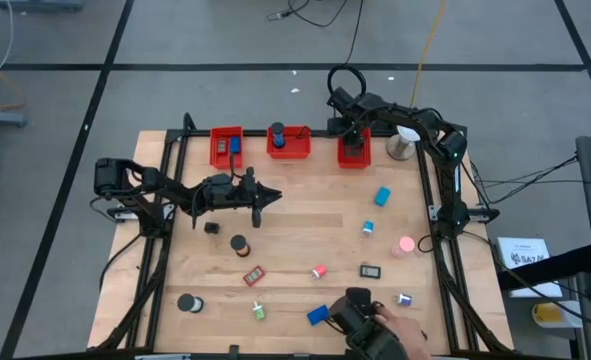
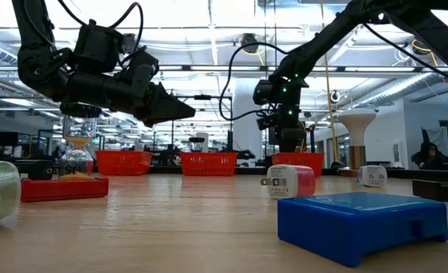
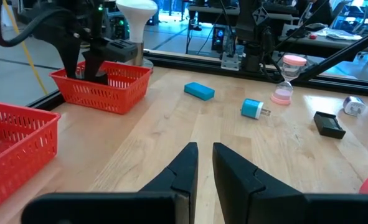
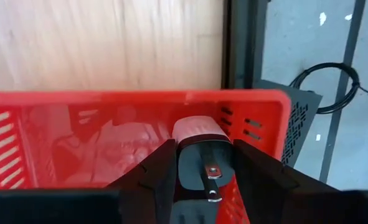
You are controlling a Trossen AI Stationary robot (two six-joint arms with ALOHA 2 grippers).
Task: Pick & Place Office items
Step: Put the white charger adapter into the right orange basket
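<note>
Dark plug adapter (image 4: 199,163), pale at its upper end, two metal prongs facing the wrist camera, gripped between the fingers of the right pincer (image 4: 202,168). Closed on it from both sides, with no gap showing. Hanging inside the right-hand red bin (image 4: 252,106), below the rim and near one corner; whether touching the bin floor, cannot tell. In the high view, right pincer (image 1: 352,140) at the far edge of the surface (image 1: 305,230), directly over that same bin (image 1: 353,157).

Step in hand, by the look of it: placing, right at the point of release. Carrying done, letting go not yet done.

Next move calls for little: spread the fingers enough to free the adapter, let it drop or settle on the bin floor, then lift straight up so neither finger catches the slotted wall. After that, back across the surface for another piece.

Plenty left out there: a teal block (image 1: 382,197), a blue block (image 1: 317,315), a black roll (image 1: 239,243), with other small bits scattered towards the near edge.

Left pincer (image 3: 203,155) hovering over the middle of the surface, fingers nearly together with only a thin slit between them, holding nothing. Waiting, seemingly.
</note>
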